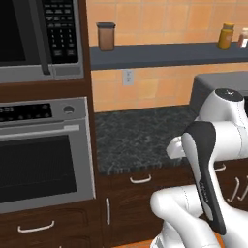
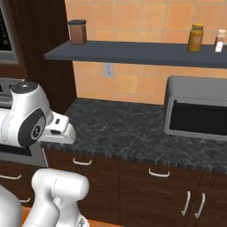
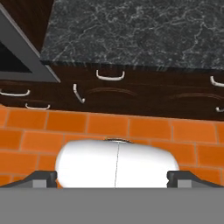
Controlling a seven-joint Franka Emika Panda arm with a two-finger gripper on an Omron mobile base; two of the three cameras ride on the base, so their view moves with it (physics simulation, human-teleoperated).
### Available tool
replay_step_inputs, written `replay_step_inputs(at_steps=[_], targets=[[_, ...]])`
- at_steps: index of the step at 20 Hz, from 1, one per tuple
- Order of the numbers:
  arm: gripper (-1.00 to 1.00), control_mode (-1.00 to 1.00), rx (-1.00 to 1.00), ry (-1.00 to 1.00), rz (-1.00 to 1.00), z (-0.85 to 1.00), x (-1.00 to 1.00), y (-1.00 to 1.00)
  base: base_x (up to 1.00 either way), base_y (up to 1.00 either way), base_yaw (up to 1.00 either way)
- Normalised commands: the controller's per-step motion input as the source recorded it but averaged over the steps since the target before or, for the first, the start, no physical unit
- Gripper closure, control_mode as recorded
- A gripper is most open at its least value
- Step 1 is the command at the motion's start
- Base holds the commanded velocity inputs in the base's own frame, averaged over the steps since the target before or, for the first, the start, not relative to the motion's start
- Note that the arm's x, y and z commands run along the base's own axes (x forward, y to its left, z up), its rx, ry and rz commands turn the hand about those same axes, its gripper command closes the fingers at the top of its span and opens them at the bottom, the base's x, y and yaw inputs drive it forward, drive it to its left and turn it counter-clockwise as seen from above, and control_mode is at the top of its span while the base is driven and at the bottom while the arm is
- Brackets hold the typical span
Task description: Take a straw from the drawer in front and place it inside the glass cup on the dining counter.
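Hand view looks down past the gripper (image 3: 111,177), whose two dark tips sit far apart at the bottom corners, so the tool is released and holds nothing. At 12 o'clock above it, under the black counter (image 3: 131,30) edge, is the drawer (image 3: 127,81), shut, with its curved silver handle (image 3: 110,75) just below the edge. The straw is not to be seen; I judge it lies inside the closed drawer. The glass cup and dining counter are not among what these views take in.

The step in hand appears to be reaching for the handle. To do it well, the hand should probably come level with the handle, turn so the fingers straddle the bar across its short dimension, close, then pull straight back along the drawer's travel; a skewed pull could jam it or slip off the thin bar.

Around it: in the left base view the oven (image 1: 43,150) and microwave (image 1: 38,38) stand at 9 o'clock of the drawer, and a cabinet door with a vertical handle (image 1: 107,211) hangs below it, easy to mistake for the target. In the right base view a toaster oven (image 2: 197,108) sits on the counter at 3 o'clock, and jars stand on the shelf (image 2: 137,52) above. Nothing blocks the drawer front; the arm's own elbow crowds the space.
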Motion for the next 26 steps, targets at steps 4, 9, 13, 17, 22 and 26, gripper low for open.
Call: replay_step_inputs(at_steps=[4,9,13,17,22,26], targets=[[-1.0,1.0,0.0,0.0,0.0,0.0,0.0,0.0,-0.03,-0.62,0.0],[-1.0,1.0,0.0,0.0,0.0,0.0,0.0,0.0,0.0,-0.76,0.0],[-1.0,1.0,0.0,0.0,0.0,0.0,0.0,0.0,0.0,-0.58,0.06],[-1.0,1.0,0.0,0.0,0.0,0.0,0.0,0.0,0.0,-0.45,0.14],[-1.0,-1.0,0.0,0.0,0.1,-0.1,0.0,-0.01,0.0,-0.16,0.12],[-1.0,-1.0,-0.03,0.0,0.32,-0.32,0.0,0.19,0.0,0.0,0.0]])
